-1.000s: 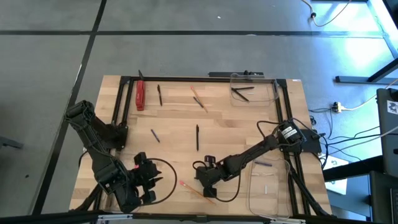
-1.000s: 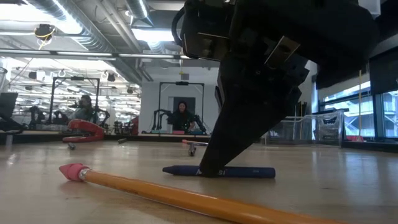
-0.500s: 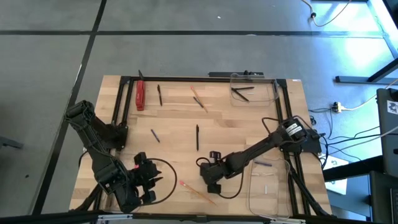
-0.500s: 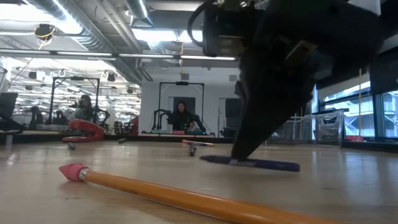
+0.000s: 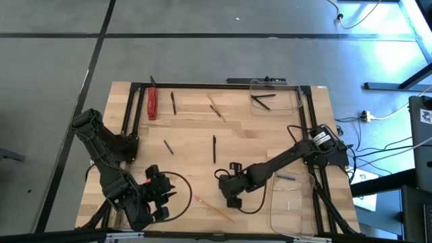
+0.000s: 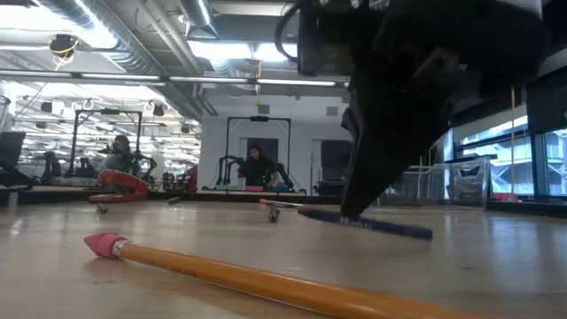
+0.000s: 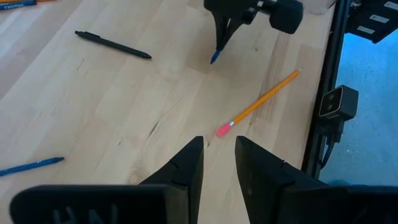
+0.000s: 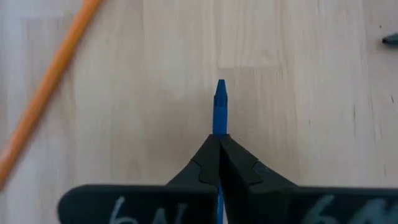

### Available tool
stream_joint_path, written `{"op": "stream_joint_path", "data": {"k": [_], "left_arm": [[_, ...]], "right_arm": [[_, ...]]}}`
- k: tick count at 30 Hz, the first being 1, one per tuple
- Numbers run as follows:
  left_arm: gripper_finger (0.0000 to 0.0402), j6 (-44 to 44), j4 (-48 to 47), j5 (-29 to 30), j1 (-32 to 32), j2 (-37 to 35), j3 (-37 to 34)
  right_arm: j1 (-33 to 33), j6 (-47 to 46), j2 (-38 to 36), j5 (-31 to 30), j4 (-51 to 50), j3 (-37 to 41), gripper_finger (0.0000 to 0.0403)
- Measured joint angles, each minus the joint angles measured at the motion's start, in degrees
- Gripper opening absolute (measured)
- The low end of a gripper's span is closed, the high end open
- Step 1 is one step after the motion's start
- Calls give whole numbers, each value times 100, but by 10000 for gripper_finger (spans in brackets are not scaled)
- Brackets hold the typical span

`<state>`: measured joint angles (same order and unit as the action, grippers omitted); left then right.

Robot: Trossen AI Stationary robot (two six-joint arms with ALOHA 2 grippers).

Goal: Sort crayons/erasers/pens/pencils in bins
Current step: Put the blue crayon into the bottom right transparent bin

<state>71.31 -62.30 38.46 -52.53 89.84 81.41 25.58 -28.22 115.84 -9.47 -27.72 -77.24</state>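
Blue crayon [image 8: 219,106] tip, wrist view

I see a blue crayon [image 8: 219,106] pinched in my right end effector [image 8: 219,149], tilted just off the surface, its tip poking forward; an orange pencil [image 6: 266,282] lies beside it.

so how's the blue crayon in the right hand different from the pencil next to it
The blue crayon is short and pinched in the shut right hand, tilted off the table; the pencil is much longer, orange with a pink eraser, lying flat and untouched. Both are thin sticks near the table's front edge.
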Motion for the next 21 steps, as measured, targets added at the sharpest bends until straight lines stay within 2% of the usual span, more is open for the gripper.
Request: {"op": "stream_joint_path", "data": {"k": [8,15,21], "left_arm": [[86,0,0,24,0,0,0],[86,4,2,24,-2,0,0],[86,4,2,24,-2,0,0]], "right_arm": [[2,-8,10,-11,736,455,16],[-48,125,8,205,647,466,20],[-46,-1,6,306,699,445,62]]}}
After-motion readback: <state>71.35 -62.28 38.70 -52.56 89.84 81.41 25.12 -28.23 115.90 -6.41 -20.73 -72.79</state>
